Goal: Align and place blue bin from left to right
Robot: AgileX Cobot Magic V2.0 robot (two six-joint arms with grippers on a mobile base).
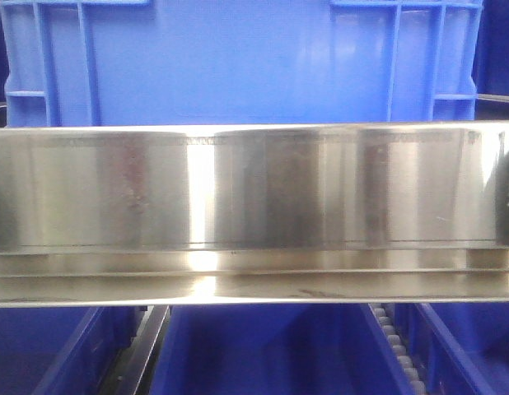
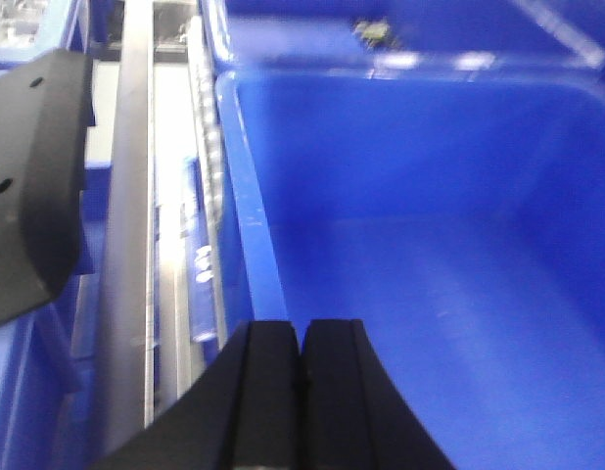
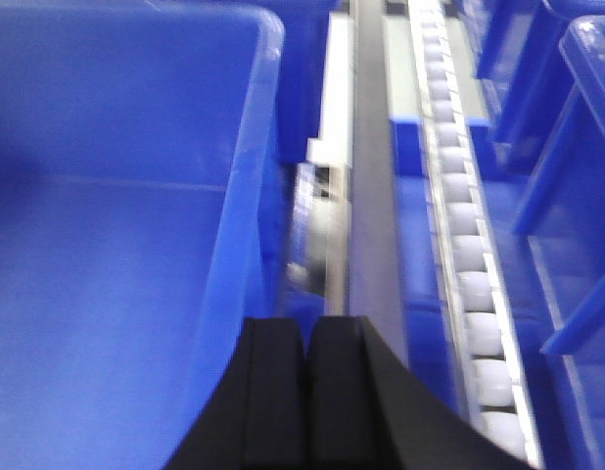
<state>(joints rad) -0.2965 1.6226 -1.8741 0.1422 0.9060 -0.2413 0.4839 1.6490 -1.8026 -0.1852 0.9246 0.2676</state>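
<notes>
The bin (image 1: pixel 238 62) is seen across the top of the frame, behind a metal beam (image 1: pixel 254 189) spanning the middle. Below the beam, crates (image 1: pixel 263 354) are set side by side, with a roller track (image 1: pixel 399 346) between the centre and right ones.

Honestly, nothing is coming through as readable text here. A faint row of tiny marks is running along the top edge of the steel rail (image 1: pixel 238 140) in the front view, but it's too fine to make out as letters or numbers. In the left wrist view, a pale strip (image 2: pixel 197 257) is showing dark smudges that could be print, but they're way too blurry. Same in the right wrist view: a shiny label-ish patch (image 3: pixel 307 220) is blurring into mush.
</notes>
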